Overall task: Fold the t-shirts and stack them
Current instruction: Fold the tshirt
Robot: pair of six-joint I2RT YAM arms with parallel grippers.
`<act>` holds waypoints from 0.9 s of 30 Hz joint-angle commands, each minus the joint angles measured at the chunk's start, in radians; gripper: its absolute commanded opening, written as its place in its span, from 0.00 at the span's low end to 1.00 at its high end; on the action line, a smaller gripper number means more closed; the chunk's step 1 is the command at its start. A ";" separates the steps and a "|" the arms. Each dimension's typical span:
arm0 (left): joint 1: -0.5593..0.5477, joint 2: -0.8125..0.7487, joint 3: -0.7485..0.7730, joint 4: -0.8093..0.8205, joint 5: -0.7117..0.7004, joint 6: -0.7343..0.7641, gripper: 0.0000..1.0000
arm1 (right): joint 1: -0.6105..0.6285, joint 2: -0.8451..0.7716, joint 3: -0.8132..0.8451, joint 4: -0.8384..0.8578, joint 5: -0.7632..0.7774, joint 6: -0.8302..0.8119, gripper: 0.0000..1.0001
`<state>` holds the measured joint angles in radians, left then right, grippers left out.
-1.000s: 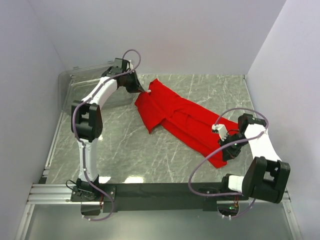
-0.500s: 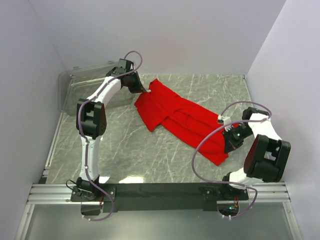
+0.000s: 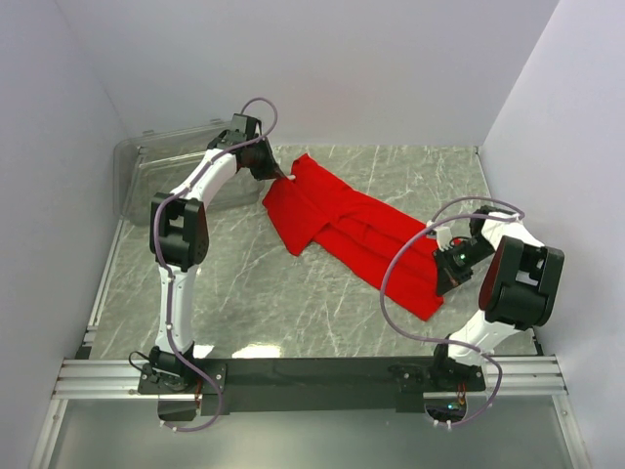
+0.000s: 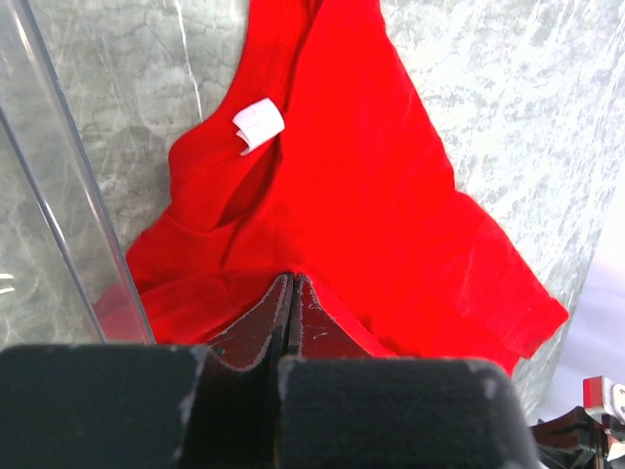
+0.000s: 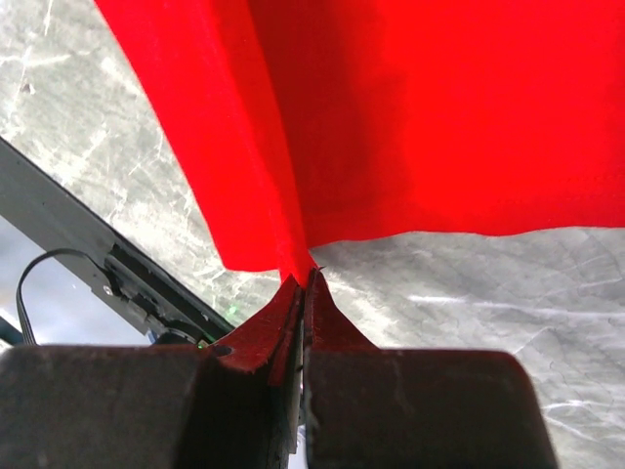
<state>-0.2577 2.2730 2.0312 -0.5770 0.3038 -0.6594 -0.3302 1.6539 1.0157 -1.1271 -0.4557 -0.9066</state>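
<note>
Found the left hand [image 3: 290, 179] pressed fully shut on the upper-left end of the t-shirt [image 3: 352, 230], fingertips together with red cloth at their tips in the left wrist view. Found the right hand [image 3: 441, 262] shut just as tight at the lower-right end, with a thin ridge of the cloth running into its tips [image 5: 305, 274].

Saw the t-shirt laid as a long diagonal band across the middle of the worktop [image 3: 273, 293], from upper left of centre down to the right, held at both ends and resting on the stone between them. Noted loose lengthwise creases and an overlapping flap on its left part. Noted the neck opening with a white label [image 4: 259, 125] near the left hand, and the clear bin [image 3: 146, 171] just beside that end, at the upper left of the frame.

Judged the task early: gripped and drawn out lengthwise, but not squared up, no finished fold, nothing stacked. Counted only one red garment in view, so no pile begun.

Could not tell which part of the garment either hand had, sleeve, shoulder or hem. Could not make out how many layers lay in the overlapped part. Lost the shirt's lower-right corner partly behind the right arm and its cable in the top view. Saw nothing clear inside the bin.
</note>
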 commanded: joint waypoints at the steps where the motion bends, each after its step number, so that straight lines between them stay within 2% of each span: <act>1: 0.000 -0.013 0.035 0.052 -0.031 -0.006 0.01 | -0.004 0.010 0.041 0.030 -0.001 0.029 0.00; 16: 0.002 -0.024 0.011 0.066 -0.058 0.006 0.01 | 0.008 0.075 0.170 0.006 0.009 -0.024 0.00; 27: 0.003 -0.035 0.003 0.072 -0.071 0.007 0.01 | 0.031 0.106 0.159 0.035 0.058 -0.023 0.01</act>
<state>-0.2577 2.2730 2.0312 -0.5423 0.2615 -0.6559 -0.3050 1.7638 1.1614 -1.1095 -0.4156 -0.9215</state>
